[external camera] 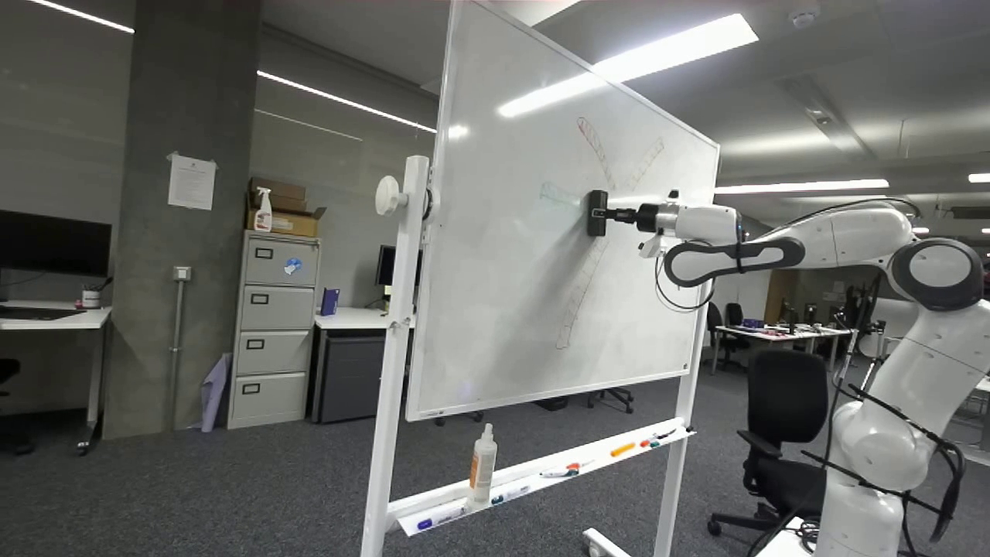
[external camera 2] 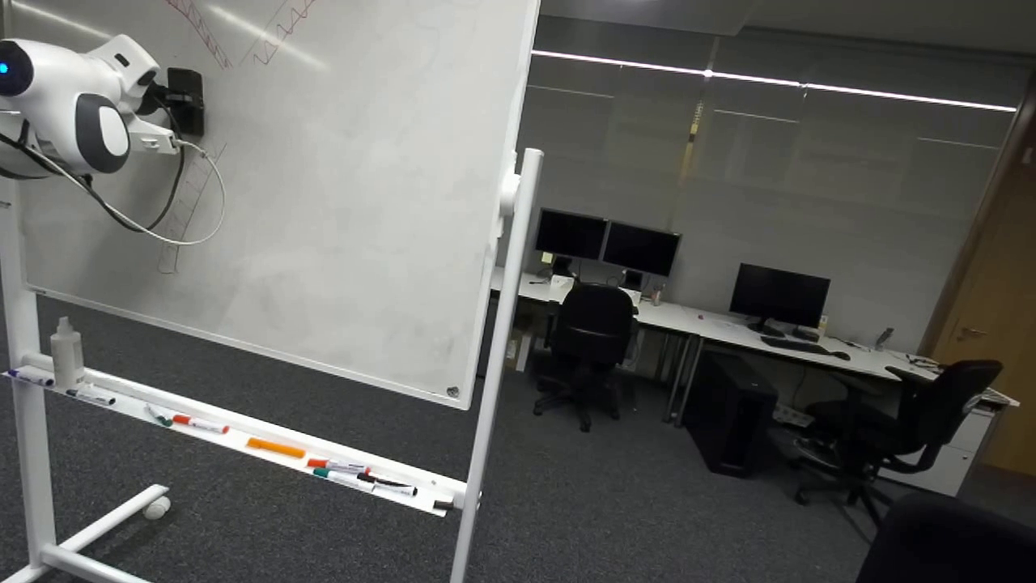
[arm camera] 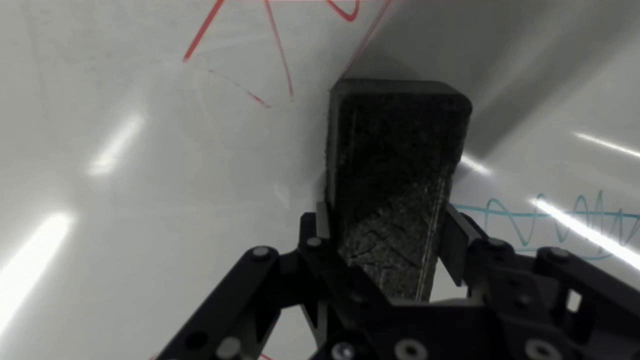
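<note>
Pinching a black whiteboard eraser (arm camera: 397, 145) between its fingers (arm camera: 455, 247), my gripper (arm camera: 387, 231) is holding it upright at a marker-scrawled whiteboard (external camera: 503, 286).

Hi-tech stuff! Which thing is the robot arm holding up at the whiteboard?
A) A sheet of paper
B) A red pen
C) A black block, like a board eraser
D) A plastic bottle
C: the wrist view shows the black block gripped from both sides by the end effector.
</note>
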{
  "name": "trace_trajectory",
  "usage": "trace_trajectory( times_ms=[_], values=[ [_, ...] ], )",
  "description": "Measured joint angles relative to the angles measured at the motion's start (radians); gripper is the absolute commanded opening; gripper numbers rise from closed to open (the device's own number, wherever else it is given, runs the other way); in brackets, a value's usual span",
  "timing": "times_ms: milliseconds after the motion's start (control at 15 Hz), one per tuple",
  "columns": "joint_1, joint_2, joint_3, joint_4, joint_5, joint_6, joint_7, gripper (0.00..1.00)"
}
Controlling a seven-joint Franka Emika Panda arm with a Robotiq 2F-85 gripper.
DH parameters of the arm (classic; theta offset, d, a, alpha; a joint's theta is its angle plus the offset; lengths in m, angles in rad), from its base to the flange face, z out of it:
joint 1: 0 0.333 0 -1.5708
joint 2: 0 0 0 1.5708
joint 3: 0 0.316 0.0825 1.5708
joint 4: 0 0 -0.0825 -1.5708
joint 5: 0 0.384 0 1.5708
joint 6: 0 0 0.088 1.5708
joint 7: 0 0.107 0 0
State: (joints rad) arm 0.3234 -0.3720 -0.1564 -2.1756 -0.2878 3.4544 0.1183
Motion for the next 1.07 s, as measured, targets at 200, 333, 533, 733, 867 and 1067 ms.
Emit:
trace_trajectory(
  times_ms=[200,333,533,733,867,1067],
  values=[
    [-0.064,0.004,0.062,0.0,0.047,0.0,-0.017,0.3],
    [-0.114,0.006,0.113,0.0,0.079,0.0,-0.033,0.3],
    [-0.232,0.007,0.222,0.002,0.106,0.0,-0.035,0.3],
    [-0.408,0.003,0.382,0.007,0.148,0.002,-0.05,0.3],
    [-0.556,-0.011,0.517,0.01,0.191,0.003,-0.061,0.3],
    [-0.785,-0.053,0.721,0.013,0.255,0.003,-0.065,0.3]
  ],
)
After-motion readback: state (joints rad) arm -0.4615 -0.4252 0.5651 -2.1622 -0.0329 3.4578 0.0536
